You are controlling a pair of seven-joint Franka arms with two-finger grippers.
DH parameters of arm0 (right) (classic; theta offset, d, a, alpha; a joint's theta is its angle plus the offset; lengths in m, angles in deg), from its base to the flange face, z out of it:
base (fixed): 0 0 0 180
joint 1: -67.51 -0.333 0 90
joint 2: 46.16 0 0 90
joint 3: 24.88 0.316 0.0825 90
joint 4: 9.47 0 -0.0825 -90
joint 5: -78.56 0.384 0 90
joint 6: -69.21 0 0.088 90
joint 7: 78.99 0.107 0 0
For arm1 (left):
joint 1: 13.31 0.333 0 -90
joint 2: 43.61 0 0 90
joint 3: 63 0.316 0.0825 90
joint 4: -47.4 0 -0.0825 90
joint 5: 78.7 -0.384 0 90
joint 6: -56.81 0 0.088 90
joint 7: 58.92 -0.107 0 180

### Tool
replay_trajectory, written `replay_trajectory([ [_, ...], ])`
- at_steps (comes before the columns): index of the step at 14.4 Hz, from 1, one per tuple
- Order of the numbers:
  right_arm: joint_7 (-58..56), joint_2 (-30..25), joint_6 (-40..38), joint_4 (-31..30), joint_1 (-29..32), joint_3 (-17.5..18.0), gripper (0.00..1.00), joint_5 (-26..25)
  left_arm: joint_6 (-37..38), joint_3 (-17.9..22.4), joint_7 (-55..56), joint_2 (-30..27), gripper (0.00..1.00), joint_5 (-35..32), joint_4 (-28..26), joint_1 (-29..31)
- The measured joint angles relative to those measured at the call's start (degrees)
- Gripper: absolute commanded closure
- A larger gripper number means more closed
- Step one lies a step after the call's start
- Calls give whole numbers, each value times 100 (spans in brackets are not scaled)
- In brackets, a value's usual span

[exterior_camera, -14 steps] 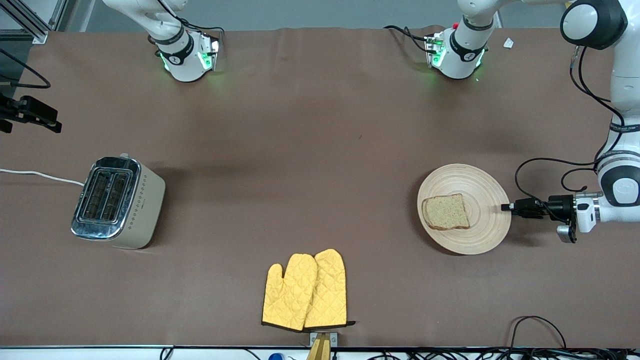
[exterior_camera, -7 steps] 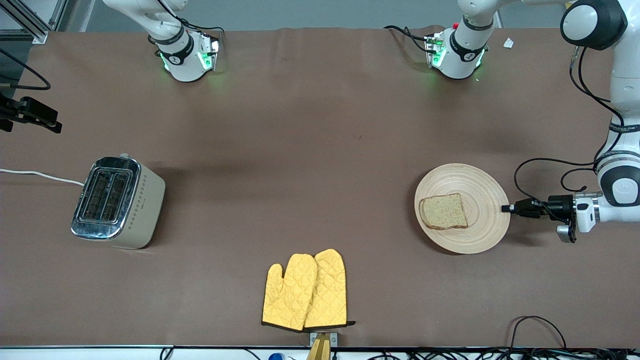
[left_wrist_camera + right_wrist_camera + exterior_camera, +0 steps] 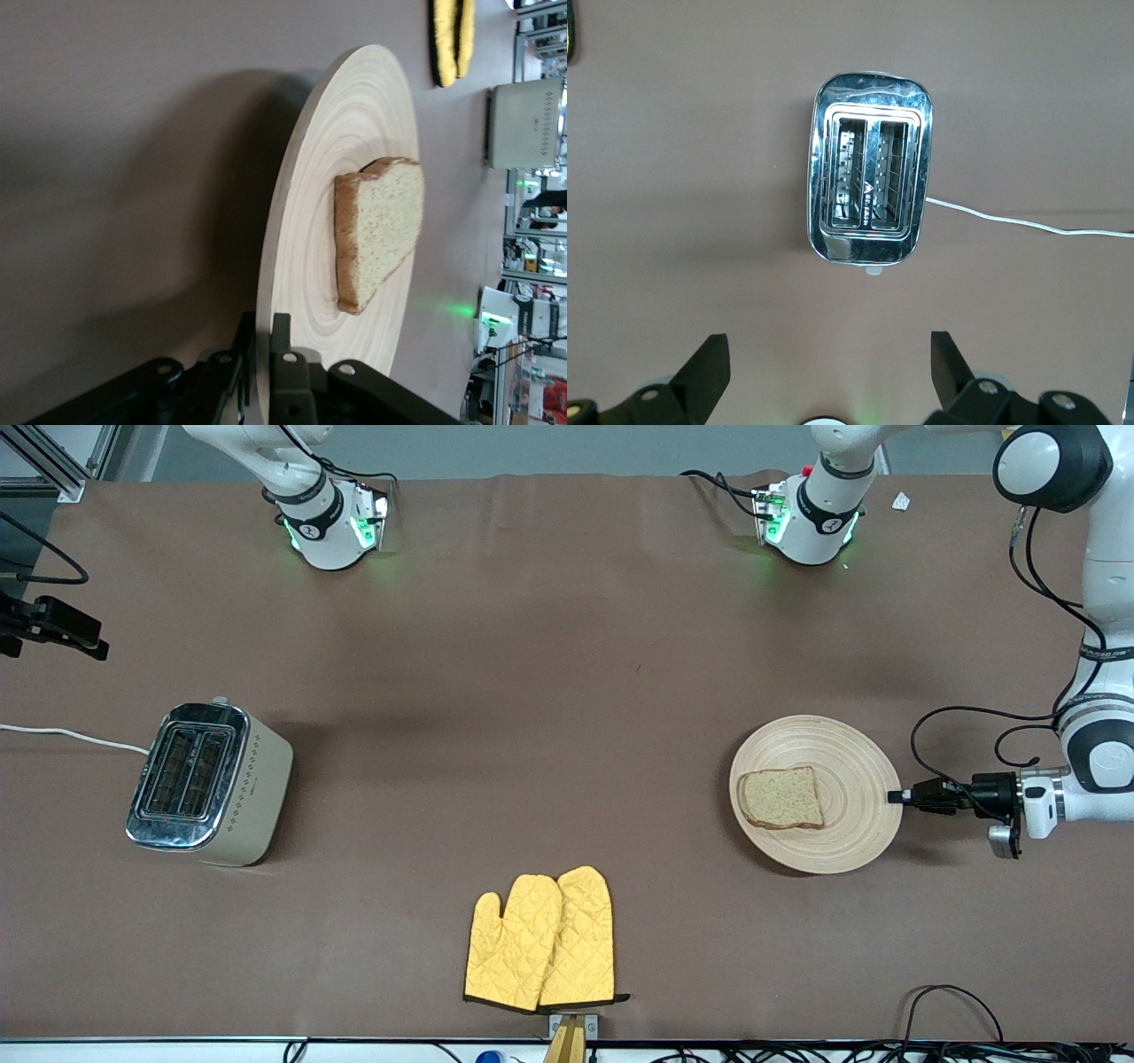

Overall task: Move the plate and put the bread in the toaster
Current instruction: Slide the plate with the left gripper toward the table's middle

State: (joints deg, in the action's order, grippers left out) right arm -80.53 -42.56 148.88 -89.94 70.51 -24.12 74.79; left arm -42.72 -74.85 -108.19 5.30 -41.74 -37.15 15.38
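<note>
The light-wood plate [image 3: 846, 815] lies toward the left arm's end of the table with the brown bread [image 3: 780, 798] slice on it. My left gripper [image 3: 895, 797] is shut on the plate's rim at the edge facing the left arm's end; in the left wrist view one finger sits above and one below the rim, with the gripper [image 3: 263, 323], plate [image 3: 354, 159] and bread [image 3: 390, 221] all showing. The beige toaster [image 3: 208, 784] stands toward the right arm's end, both slots empty. My right gripper [image 3: 828, 350] is open and empty, high over the toaster [image 3: 871, 181].
A pair of yellow oven mitts [image 3: 540, 941] lies near the table's front edge, between the toaster and the plate. The toaster's white cord [image 3: 71, 735] runs off the table's end. Cables [image 3: 974, 717] hang from the left arm.
The plate with the bread on it has slid a little toward the toaster, and my left gripper has moved with it. The right gripper has not moved.
</note>
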Motion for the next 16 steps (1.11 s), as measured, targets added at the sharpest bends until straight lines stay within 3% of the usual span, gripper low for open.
replay_trajectory([
  [9, 0, 0, -1, 0, 4, 0, 0, 0, -68, -1289, 1008, -4, 100, -3, 12, -188],
  [16, 0, 0, -7, 0, 17, -2, 0, 0, -544, -1882, 1730, -6, 100, -4, -26, -707],
])
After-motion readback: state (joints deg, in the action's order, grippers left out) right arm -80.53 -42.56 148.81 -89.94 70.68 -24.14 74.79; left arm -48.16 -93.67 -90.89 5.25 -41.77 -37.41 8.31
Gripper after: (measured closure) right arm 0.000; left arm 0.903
